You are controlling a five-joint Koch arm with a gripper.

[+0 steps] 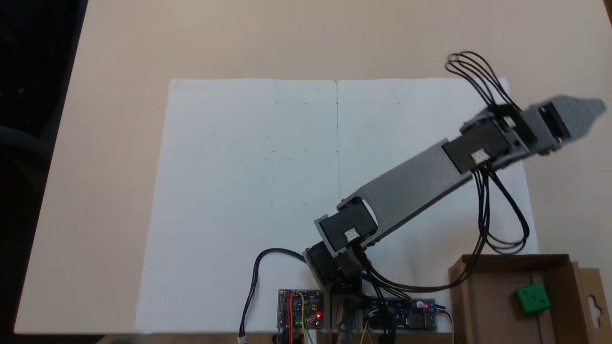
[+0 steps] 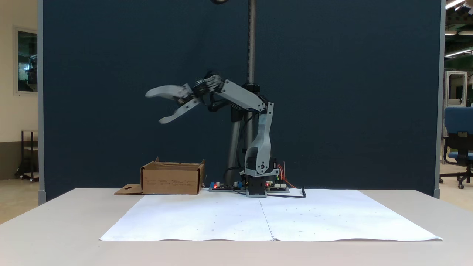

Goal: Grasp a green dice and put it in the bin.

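Observation:
The green dice [image 1: 531, 298] lies inside the bin [image 1: 483, 296], a brown cardboard box at the lower right of a fixed view. In another fixed view the bin [image 2: 172, 178] stands left of the arm's base, its walls hiding the dice. My gripper [image 2: 154, 107] hangs high above the table, up and slightly left of the bin, open and holding nothing. Seen from above, the gripper [image 1: 590, 112] points toward the right edge, well beyond the bin.
White paper [image 1: 267, 191] covers the table's middle. Circuit boards [image 1: 301, 310] with red lights and black cables [image 1: 497, 215] sit at the arm's base. The bin's flap [image 2: 127, 190] lies flat on the table. A metal pole [image 2: 252, 40] rises behind the arm.

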